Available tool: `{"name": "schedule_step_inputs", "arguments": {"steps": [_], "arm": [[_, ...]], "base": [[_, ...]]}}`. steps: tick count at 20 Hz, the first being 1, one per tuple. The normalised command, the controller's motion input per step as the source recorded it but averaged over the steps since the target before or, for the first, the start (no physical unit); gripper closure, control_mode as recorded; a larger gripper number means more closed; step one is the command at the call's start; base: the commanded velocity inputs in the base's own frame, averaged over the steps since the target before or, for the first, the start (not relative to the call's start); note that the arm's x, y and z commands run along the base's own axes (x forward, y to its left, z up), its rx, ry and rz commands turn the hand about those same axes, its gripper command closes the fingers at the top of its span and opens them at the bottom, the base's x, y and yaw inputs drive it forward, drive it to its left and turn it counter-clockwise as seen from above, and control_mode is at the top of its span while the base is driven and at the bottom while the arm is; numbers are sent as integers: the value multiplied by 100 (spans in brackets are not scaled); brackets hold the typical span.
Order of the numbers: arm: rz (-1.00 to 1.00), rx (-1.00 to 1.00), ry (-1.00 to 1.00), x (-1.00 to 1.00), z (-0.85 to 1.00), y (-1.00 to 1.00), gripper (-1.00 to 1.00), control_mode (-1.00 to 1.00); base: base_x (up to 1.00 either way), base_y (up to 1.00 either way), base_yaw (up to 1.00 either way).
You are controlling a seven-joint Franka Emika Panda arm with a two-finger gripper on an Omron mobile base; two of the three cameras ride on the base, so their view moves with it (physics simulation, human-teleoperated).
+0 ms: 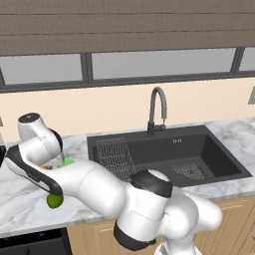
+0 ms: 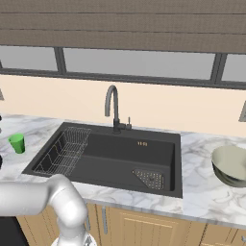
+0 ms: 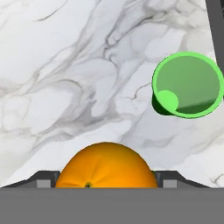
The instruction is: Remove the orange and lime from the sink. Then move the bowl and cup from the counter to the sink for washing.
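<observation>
While poised above the white grey-veined marble surface (image 3: 65, 65), hand (image 3: 107, 181) clasped on the small bright orange ball-shaped fruit (image 3: 105, 166), one dark tip against each flank. Off to the fruit's right, upright on the marble: the light-green handleless tumbler (image 3: 186, 85). Resting on the surface left of the dark rectangular sink (image 2: 158, 149): the small green round lime (image 1: 55, 200). Right of the basin: the wide pale grey-beige bowl (image 2: 230, 166).
</observation>
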Motion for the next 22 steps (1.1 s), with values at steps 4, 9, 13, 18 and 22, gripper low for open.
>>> {"name": "schedule_step_inputs", "arguments": {"steps": [4, 9, 13, 18, 22], "arm": [[0, 0, 0, 3, -14, 1, 100, -100], [0, 0, 0, 0, -14, 5, 100, -100], [0, 0, 0, 0, -13, 6, 100, -100], [0, 0, 0, 8, -9, 5, 100, -100], [0, 0, 0, 12, -8, 3, 100, -100]], "base": [[0, 0, 0], [0, 0, 0], [0, 0, 0], [0, 0, 0], [0, 0, 0]]}}
